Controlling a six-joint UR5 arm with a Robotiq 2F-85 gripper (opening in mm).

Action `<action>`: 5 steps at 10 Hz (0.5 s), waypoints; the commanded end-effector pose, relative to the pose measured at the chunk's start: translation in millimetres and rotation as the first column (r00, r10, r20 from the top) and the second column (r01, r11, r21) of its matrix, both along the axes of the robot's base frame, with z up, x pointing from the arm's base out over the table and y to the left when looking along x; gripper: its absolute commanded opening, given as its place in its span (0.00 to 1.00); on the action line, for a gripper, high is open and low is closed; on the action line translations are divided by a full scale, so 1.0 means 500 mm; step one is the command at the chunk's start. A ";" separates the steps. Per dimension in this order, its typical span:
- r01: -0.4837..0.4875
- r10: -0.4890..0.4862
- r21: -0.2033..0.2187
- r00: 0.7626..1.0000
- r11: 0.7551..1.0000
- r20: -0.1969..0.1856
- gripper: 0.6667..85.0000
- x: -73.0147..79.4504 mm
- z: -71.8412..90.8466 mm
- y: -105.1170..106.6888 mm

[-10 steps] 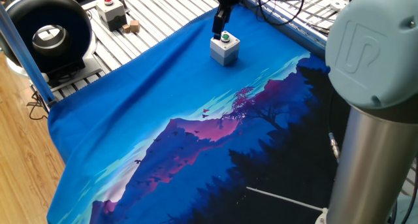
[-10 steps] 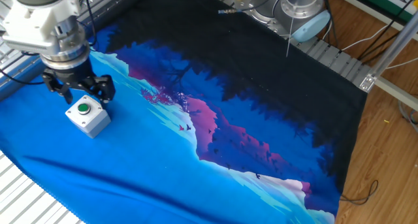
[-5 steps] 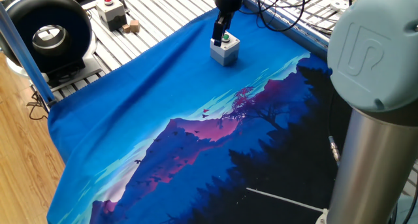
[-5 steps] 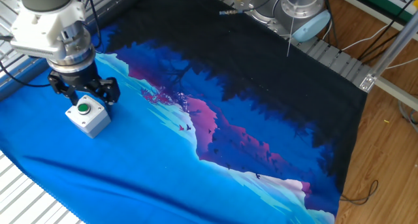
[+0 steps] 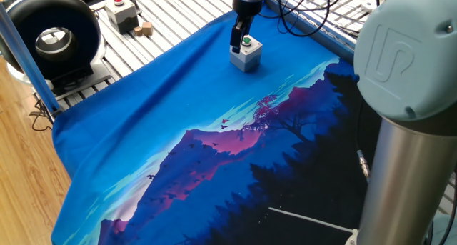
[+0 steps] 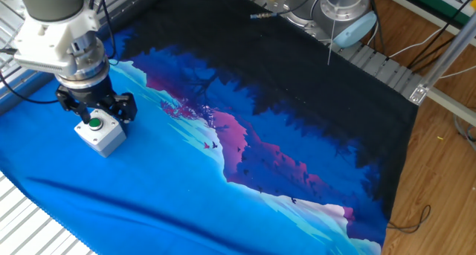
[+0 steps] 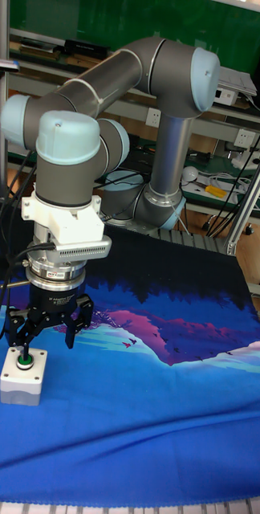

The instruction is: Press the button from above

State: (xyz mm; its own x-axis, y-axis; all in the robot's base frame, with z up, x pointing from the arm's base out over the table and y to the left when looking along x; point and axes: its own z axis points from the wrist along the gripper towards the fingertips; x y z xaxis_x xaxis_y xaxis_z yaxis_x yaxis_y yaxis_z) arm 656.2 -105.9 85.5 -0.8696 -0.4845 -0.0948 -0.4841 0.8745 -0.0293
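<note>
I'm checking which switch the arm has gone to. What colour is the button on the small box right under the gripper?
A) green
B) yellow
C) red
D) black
A: the button capping the light-grey box under the gripper is green with a silver ring, clearest in the tall fixed view.

The arm (image 7: 130,72) is built of dark grey metal tubes joined by rounded joints with pale blue-grey caps; one cap (image 5: 407,45) bears a raised logo of two letters. Below the last joint sits a white block (image 7: 66,229) with a ribbed edge and small dark screws, then a silver ring and a black round collar with tiny white lettering. The gripper (image 7: 43,337) is black, with thin linked fingers (image 7: 71,328). A black cable (image 7: 3,281) loops down the left side of the wrist.
</note>
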 end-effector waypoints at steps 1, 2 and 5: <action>0.002 -0.002 0.012 1.000 1.000 0.002 0.87 0.002 -0.007 0.004; 0.002 -0.002 0.012 1.000 1.000 -0.005 0.87 -0.004 -0.009 0.002; 0.003 -0.003 0.016 1.000 1.000 -0.018 0.86 -0.018 -0.016 -0.002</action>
